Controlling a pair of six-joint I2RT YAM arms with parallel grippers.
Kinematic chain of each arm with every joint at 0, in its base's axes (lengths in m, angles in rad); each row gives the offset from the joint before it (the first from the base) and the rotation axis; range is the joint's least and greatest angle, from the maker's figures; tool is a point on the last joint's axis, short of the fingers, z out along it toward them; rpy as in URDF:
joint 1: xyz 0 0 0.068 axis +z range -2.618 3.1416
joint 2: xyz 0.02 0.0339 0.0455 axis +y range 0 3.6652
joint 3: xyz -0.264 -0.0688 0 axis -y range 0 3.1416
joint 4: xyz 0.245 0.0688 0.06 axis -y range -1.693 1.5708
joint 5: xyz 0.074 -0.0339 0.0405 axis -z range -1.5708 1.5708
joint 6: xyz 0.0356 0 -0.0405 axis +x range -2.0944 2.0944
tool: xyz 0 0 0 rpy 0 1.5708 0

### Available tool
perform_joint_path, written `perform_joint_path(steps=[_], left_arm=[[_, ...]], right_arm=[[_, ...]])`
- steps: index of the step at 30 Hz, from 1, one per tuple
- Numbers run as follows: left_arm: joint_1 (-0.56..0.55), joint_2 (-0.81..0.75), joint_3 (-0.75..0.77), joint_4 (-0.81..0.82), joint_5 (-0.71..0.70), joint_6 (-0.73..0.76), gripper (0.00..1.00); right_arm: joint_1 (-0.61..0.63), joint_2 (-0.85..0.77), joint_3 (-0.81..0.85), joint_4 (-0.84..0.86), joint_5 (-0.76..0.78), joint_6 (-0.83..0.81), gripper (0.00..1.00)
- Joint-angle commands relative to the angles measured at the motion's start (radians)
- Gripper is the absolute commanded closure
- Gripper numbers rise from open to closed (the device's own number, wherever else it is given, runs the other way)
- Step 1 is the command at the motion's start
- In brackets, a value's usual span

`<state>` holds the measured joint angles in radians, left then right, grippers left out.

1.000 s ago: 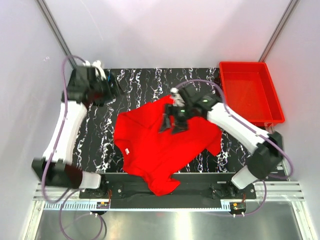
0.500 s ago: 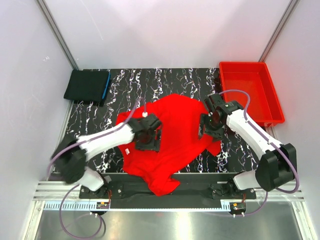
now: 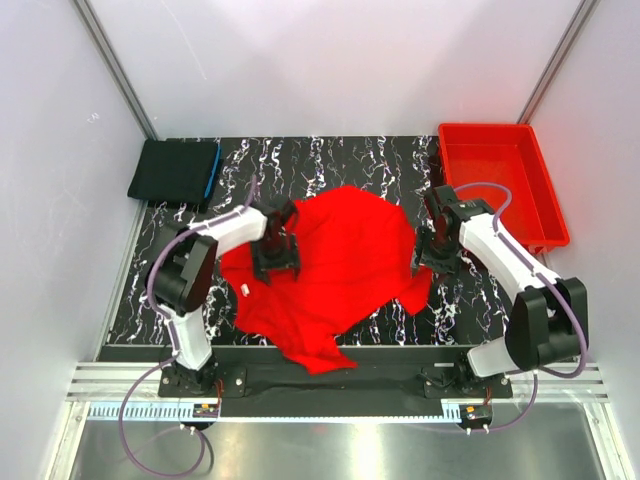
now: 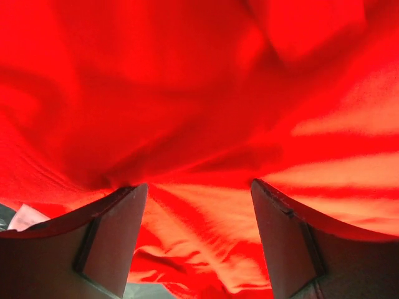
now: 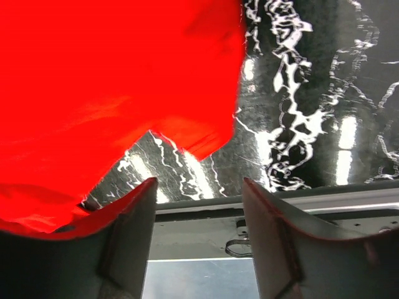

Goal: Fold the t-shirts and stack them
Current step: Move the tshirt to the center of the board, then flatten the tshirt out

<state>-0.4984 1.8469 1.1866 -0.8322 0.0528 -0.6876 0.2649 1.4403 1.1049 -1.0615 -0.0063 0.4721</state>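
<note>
The bright red t-shirt (image 3: 340, 265) lies crumpled and spread across the middle of the table. My left gripper (image 3: 276, 250) is low over its left part, jaws open. In the left wrist view (image 4: 198, 184) wrinkled red cloth (image 4: 206, 112) fills the space between and beyond the fingers. My right gripper (image 3: 434, 254) is at the shirt's right edge, open and empty (image 5: 199, 182). There the red shirt (image 5: 93, 93) lies ahead to the left, not between the fingers. The folded black t-shirt (image 3: 172, 172) with a blue edge lies at the back left corner.
A rigid red plastic bin (image 3: 500, 185) stands at the back right, close behind the right arm. The table (image 3: 330, 160) is black marble-patterned. Its front edge and metal rail (image 5: 206, 212) show just under the right gripper.
The left arm swung from the back left corner onto the shirt's left part. The right gripper moved from the shirt's middle to its right edge. The shirt now lies slightly shifted.
</note>
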Motion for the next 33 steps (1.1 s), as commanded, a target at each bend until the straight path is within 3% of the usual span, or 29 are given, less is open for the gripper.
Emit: perform_joint_path(steps=[1, 2, 5, 8, 11, 17, 23, 25, 26, 33], left_arm=[[0.142, 0.136, 0.089, 0.0, -0.034, 0.12, 0.25], [0.167, 0.155, 0.126, -0.017, -0.048, 0.14, 0.25], [0.212, 0.166, 0.255, -0.042, -0.096, 0.204, 0.25], [0.208, 0.117, 0.33, -0.039, -0.154, 0.238, 0.24], [0.181, -0.004, 0.34, -0.042, -0.182, 0.255, 0.21], [0.025, -0.323, 0.107, -0.011, -0.171, 0.177, 0.16], [-0.055, -0.615, -0.117, -0.065, -0.174, 0.025, 0.17], [-0.06, -0.702, -0.157, -0.091, -0.174, 0.005, 0.17], [-0.061, -0.73, -0.174, -0.099, -0.174, -0.015, 0.17], [-0.097, -0.862, -0.251, -0.157, -0.163, -0.089, 0.18]], right_arm=[[-0.015, 0.031, -0.014, 0.035, -0.038, 0.005, 0.38], [-0.016, 0.037, -0.017, 0.043, -0.056, 0.005, 0.41], [-0.018, 0.067, -0.043, 0.093, -0.223, 0.007, 0.65], [-0.016, 0.089, -0.1, 0.173, -0.328, 0.022, 0.65], [-0.016, 0.086, -0.166, 0.244, -0.386, 0.019, 0.57], [-0.016, 0.15, -0.235, 0.362, -0.469, 0.02, 0.47], [-0.016, 0.2, -0.203, 0.35, -0.347, 0.0, 0.61], [-0.016, 0.201, -0.157, 0.33, -0.308, -0.016, 0.78], [-0.016, 0.207, -0.134, 0.298, -0.247, -0.033, 1.0], [-0.016, 0.255, 0.232, 0.094, -0.003, -0.089, 1.0]])
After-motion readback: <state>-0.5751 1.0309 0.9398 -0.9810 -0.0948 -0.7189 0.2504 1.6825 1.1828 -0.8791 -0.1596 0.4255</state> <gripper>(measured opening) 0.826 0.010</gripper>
